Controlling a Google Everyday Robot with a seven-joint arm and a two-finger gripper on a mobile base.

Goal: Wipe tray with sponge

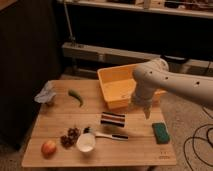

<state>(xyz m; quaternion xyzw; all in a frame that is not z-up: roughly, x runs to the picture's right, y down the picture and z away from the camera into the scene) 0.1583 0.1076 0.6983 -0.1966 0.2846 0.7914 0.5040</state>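
Forward of the tray (116, 85), off its right front corner and toward the camera, the sponge (160, 132) lies flat on the table (130, 152); its long axis runs near-to-far, slightly slanted. The gripper (147, 114) hangs just in front of the tray's front wall, between tray and sponge, fingers apart and clear of the sponge. A striped block (113, 119) sits ahead of the tray's left front corner; a white cup (86, 142), dark berries (70, 137) and an apple (48, 148) lie farther forward-left; a green chili (76, 97) lies left of the tray.
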